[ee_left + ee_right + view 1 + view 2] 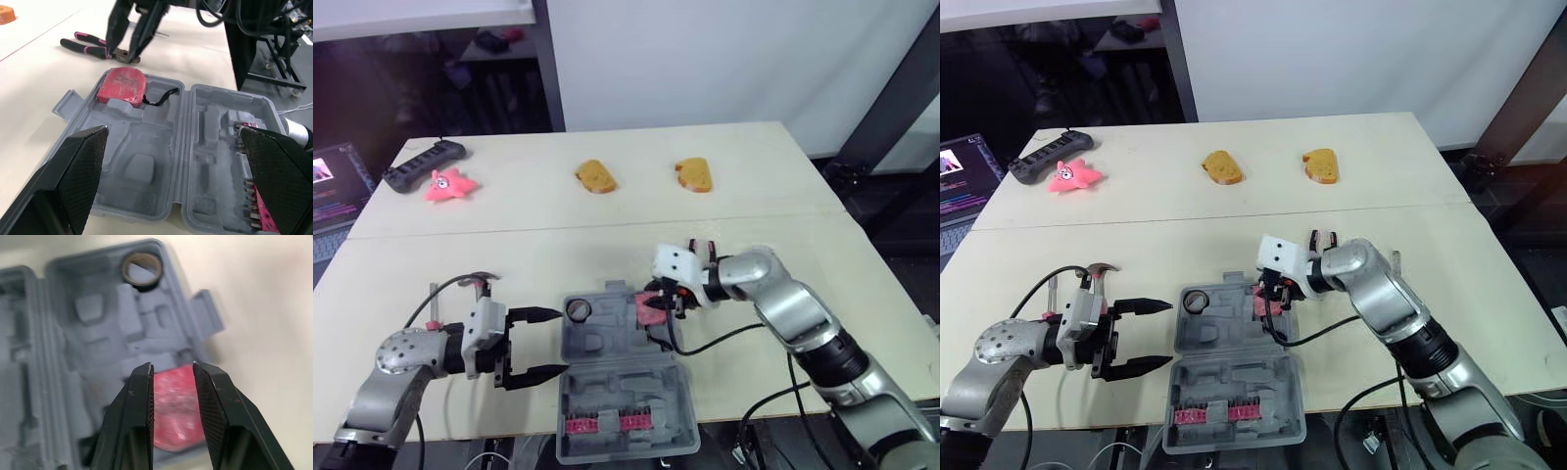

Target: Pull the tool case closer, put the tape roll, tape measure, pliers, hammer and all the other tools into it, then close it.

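Note:
The grey tool case (607,392) lies open near the table's front edge, between my two grippers. A tape roll (578,310) sits in its far left pocket. The pink tape measure (122,84) lies in its far right pocket. My right gripper (663,305) hovers just over the tape measure, nearly shut, with nothing between its fingers (142,396). My left gripper (538,345) stands wide open just left of the case, level with the table. The hammer (1097,272) lies behind my left wrist. The pliers (88,45), with pink and black handles, rest on the table beyond the case, behind my right wrist.
A pink strip of screwdriver bits (605,423) sits in the case's near half. Two bread pieces (595,176) (693,174), a pink star toy (448,184) and a black controller (423,164) lie on the far table. A laptop (328,191) stands off the left edge.

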You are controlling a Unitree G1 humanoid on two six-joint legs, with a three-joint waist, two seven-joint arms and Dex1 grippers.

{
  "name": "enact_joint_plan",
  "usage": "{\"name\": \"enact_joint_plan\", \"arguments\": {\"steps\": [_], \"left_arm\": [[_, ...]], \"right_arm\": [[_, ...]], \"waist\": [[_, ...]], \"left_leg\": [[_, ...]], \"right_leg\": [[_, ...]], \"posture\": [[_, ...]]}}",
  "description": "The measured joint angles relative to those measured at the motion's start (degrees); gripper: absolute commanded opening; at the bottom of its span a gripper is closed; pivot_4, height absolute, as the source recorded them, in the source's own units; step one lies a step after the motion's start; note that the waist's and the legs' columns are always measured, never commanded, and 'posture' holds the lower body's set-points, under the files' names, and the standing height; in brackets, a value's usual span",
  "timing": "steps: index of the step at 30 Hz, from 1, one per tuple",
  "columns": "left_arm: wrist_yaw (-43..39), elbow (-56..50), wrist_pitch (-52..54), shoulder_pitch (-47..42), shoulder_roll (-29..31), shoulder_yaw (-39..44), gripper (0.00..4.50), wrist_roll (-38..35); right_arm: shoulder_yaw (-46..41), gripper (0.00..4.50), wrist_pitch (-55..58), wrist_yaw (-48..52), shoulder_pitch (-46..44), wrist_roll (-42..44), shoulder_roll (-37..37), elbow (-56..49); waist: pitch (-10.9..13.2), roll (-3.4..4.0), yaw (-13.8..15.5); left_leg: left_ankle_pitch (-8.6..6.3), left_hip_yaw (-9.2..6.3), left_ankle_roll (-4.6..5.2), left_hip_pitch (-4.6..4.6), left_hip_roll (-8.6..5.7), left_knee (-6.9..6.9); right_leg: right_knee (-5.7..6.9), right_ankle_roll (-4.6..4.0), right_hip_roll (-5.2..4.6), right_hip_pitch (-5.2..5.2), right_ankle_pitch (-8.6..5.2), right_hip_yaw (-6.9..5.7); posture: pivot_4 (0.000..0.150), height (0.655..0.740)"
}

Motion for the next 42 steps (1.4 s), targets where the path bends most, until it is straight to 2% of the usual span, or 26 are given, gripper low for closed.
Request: {"name": "enact_joint_plan", "arguments": {"steps": [5,11,19,22,25,32,38,40,42], "left_arm": [[0.3,0.1,0.0,-0.7,0.0,0.0,4.5,0.0],[0.3,0.1,0.0,-0.7,0.0,0.0,4.5,0.0],[0.6,0.1,0.0,-0.7,0.0,0.0,4.5,0.0],[0.6,0.1,0.0,-0.5,0.0,0.1,4.5,0.0],[0.7,0.1,0.0,-0.5,0.0,0.1,4.5,0.0],[0.7,0.1,0.0,-0.5,0.1,0.1,4.5,0.0],[1.5,0.1,0.0,-0.4,0.1,0.4,4.5,0.0],[1.8,0.3,0.3,-0.3,0.2,1.4,4.5,-0.1],[2.7,1.8,0.4,0.1,1.1,3.7,4.5,-0.2]], "right_arm": [[-1.9,1.3,-9.8,-2.5,3.3,0.6,1.2,9.0],[-2.5,1.3,-13.3,-3.0,3.3,0.9,1.5,14.2],[-2.1,1.3,-11.4,-2.5,3.4,1.0,1.6,14.8],[0.1,1.3,-7.4,-2.8,2.2,-0.4,1.5,16.0],[1.1,1.3,-3.7,-3.1,1.4,-0.8,1.5,16.0],[2.1,1.3,-1.4,-4.2,0.7,-1.3,2.1,16.4],[-1.9,1.3,-3.0,-3.3,4.9,3.2,2.4,11.4],[-4.4,1.3,-3.7,-3.0,5.9,5.8,2.3,7.5],[-11.1,1.3,-2.7,-2.6,8.7,10.7,0.2,-1.5]], "waist": [[0.0,0.0,-0.1],[0.0,0.01,-0.1],[0.0,0.0,-0.1],[-0.2,-0.06,0.0],[-0.6,-0.1,0.2],[-1.3,-0.37,0.2],[-1.2,-0.19,0.0],[-1.0,-0.02,-0.2],[-0.9,0.12,0.1]], "left_leg": [[0.0,0.02,0.0,0.02,0.0,0.03],[0.0,0.01,0.0,0.05,0.02,0.02],[0.0,0.01,0.0,0.18,0.02,0.03],[0.0,0.04,0.01,0.49,0.01,-0.01],[-0.07,-0.02,0.12,1.24,0.02,-0.17],[-0.08,-0.02,0.13,1.5,0.0,-0.2],[-0.08,-0.03,0.13,1.18,0.0,-0.19],[-0.08,-0.01,0.13,0.94,0.0,-0.14],[-0.08,-0.05,0.13,0.85,0.0,-0.16]], "right_leg": [[0.0,0.01,0.02,0.02,0.0,0.02],[0.06,0.0,0.04,0.03,0.0,0.03],[0.05,0.0,0.03,0.17,0.0,0.03],[0.04,0.0,0.02,0.46,0.0,0.06],[-0.22,-0.02,0.03,1.27,-0.05,-0.02],[-0.27,-0.12,0.01,1.56,-0.18,0.01],[-0.23,0.06,0.03,1.22,-0.09,0.03],[-0.15,0.06,0.04,0.95,-0.07,0.07],[-0.12,0.06,0.04,0.86,-0.07,0.06]], "posture": [[0.15,0.74],[0.15,0.74],[0.15,0.74],[0.15,0.74],[0.15,0.74],[0.15,0.74],[0.15,0.74],[0.15,0.74],[0.15,0.74]]}}
